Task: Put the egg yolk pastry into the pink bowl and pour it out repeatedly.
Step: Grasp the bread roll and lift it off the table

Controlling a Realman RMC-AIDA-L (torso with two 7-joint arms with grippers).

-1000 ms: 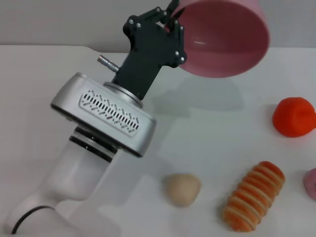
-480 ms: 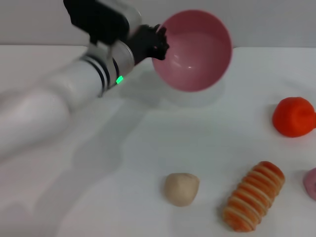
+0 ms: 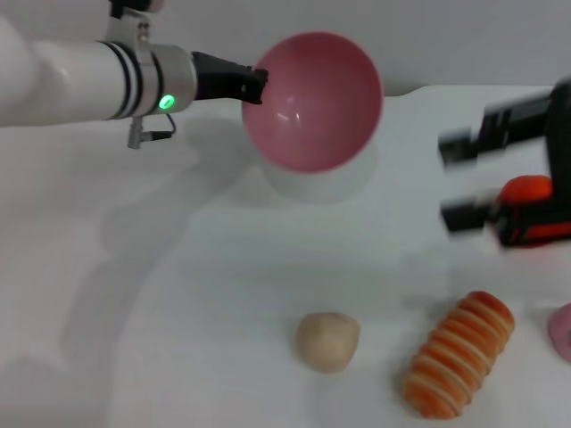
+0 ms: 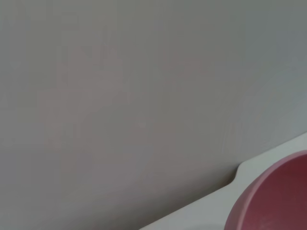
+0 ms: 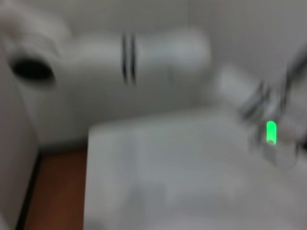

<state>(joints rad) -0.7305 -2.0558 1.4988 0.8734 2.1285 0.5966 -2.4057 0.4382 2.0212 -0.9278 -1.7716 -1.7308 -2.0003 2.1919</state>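
My left gripper (image 3: 252, 86) holds the pink bowl (image 3: 312, 100) by its rim, fingers clenched on the edge, at the far side of the white counter (image 3: 178, 294). The bowl is tipped so its empty inside faces the head camera, with its lower edge held above the counter. The egg yolk pastry (image 3: 327, 341) lies alone on the counter near the front edge, well apart from the bowl and just beside a striped orange-and-cream roll (image 3: 459, 354).

My right gripper (image 3: 477, 178) comes in from the right side, its two dark fingers spread and grasping nothing. It hovers in front of an orange-red rounded object (image 3: 528, 192).

I judge the pastry to be light and soft, matte rather than slippery, and easily dented. A gentle pinch across its widest part from above should hold it. The bowl looks stiff, smooth and light, so a rim grip suits it, though it may swing.

Only the head view shows the pastry, the roll and both grippers. The left wrist view shows just a curve of the bowl's (image 4: 276, 199) rim with its inside showing, a counter corner and a plain grey wall. The right wrist view shows my left arm (image 5: 144, 62) with its green light across the counter, and none of the food.
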